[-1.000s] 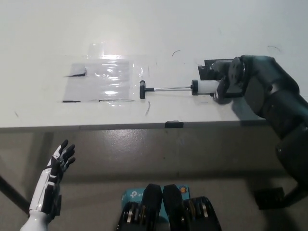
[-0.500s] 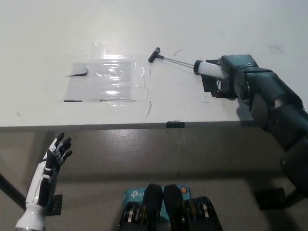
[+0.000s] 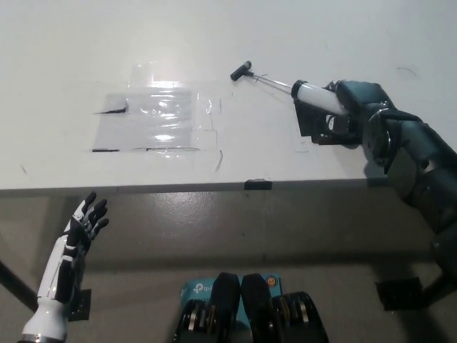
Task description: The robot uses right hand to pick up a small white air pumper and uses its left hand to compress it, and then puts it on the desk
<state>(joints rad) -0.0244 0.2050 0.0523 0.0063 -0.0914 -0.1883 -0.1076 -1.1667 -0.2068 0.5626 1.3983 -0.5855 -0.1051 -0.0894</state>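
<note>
My black right hand [image 3: 351, 107] is shut on the small white air pumper [image 3: 315, 97] above the right part of the white desk [image 3: 235, 164]. The pumper's white barrel sticks out of the hand to the upper left. Its thin metal rod is drawn out and ends in a black T-handle [image 3: 241, 71], tilted up and away. My white left hand [image 3: 80, 227] hangs open below the desk's front edge at the lower left, far from the pumper.
A clear plastic sheet [image 3: 153, 121] is taped flat on the desk's left middle. A black square block is part of my right hand. A small black clip [image 3: 258, 184] sits on the desk's front edge.
My right hand has lifted the pumper off the desk and swung its handle from lying leftward to pointing up and away. The left hand has drifted slightly, still open.
</note>
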